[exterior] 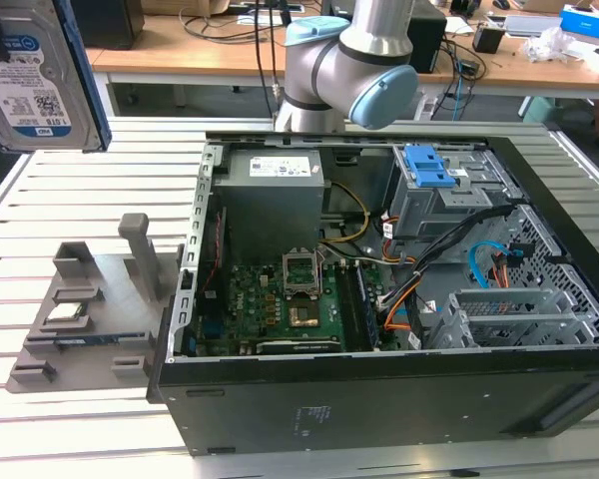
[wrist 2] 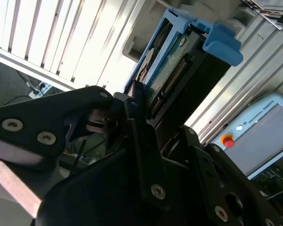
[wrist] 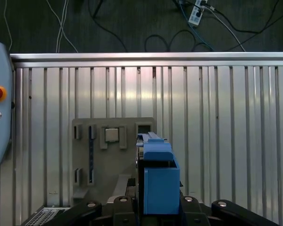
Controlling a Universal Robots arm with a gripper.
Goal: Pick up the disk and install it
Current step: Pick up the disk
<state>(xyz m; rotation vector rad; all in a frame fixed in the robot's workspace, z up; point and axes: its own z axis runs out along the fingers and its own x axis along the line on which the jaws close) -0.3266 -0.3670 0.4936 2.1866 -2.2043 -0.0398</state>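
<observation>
Pickup part looks done: the disk [exterior: 35, 85], a silver-grey metal hard drive with a barcode label and bright blue plastic bracket, hangs at the upper left of the exterior view, clear of the grey plastic holder tray [exterior: 80, 319]. In the second wrist view the black gripper [wrist 2: 155, 113] is clamped on it. Installing is left, since the disk is well apart from the open black computer case [exterior: 379, 399]. The frame edge cuts the disk off, and the exact finger contact is hard to make out.

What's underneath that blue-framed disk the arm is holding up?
In the first wrist view, the slatted metal table lies below the disk, with a grey holder carrying a small silver chip. The disk covers one edge of the holder, so what lies there cannot be seen.
</observation>
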